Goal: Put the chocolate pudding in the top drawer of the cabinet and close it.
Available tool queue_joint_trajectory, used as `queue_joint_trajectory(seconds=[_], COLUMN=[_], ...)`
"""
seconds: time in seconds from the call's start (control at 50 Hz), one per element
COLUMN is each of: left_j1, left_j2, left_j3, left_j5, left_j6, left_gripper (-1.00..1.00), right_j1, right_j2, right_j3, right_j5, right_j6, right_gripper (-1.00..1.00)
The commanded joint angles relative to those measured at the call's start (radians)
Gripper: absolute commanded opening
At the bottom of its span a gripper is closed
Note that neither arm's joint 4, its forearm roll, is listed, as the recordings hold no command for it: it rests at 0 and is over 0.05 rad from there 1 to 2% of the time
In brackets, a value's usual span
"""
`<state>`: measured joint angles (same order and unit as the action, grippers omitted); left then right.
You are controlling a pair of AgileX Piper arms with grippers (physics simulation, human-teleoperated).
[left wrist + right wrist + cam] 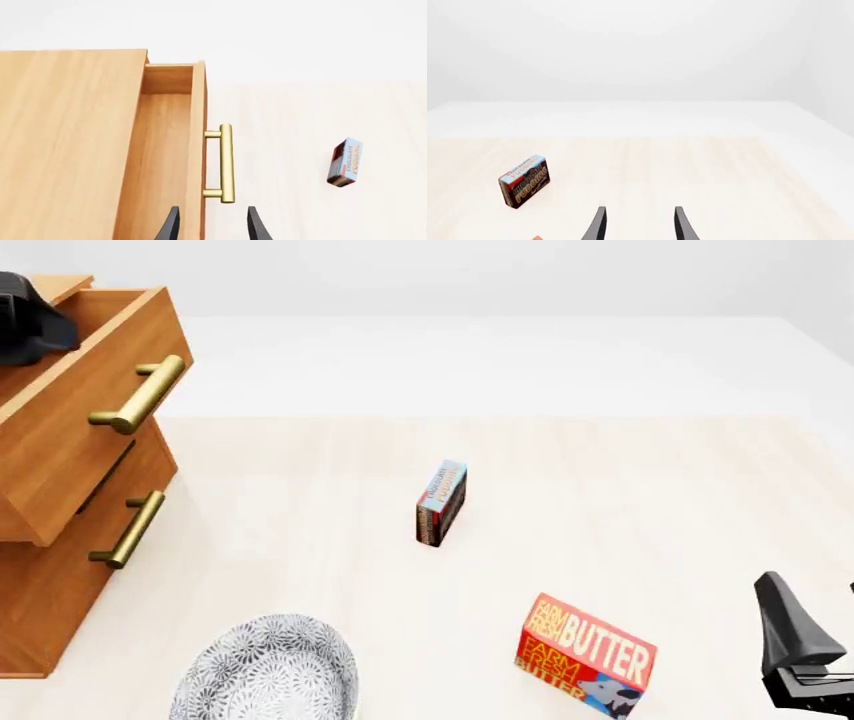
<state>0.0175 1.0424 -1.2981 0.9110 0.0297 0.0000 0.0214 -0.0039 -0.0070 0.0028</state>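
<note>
Front view, nearest edge first: the right gripper [810, 660] waits at the lower right, its fingers spread with nothing between them in its wrist view, beside a butter box [585, 656] and a patterned plate [270, 672]. Mid-frame the chocolate pudding [441, 502] stands on edge on the table [667, 490], untouched. At the upper left the top drawer [80, 410] of the cabinet [54, 610] stands pulled out, the left gripper [212, 225] spread over its front. The pudding is best pinched across its thin faces, squarely, lest it tip.
</note>
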Motion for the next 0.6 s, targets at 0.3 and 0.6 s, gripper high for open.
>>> queue_joint_trajectory(seconds=[0.3,0.6], left_j1=[0.008,-0.005], left_j2=[0.023,0.027], left_j3=[0.033,0.066], left_j5=[-0.005,-0.019], left_j6=[-0.004,-0.018], left_gripper=[1.0,1.0], right_j1=[0.0,0.0], right_j2=[0.0,0.0], right_j3=[0.0,0.0], right_j5=[0.0,0.0], right_j6=[0.0,0.0], right_gripper=[1.0,1.0])
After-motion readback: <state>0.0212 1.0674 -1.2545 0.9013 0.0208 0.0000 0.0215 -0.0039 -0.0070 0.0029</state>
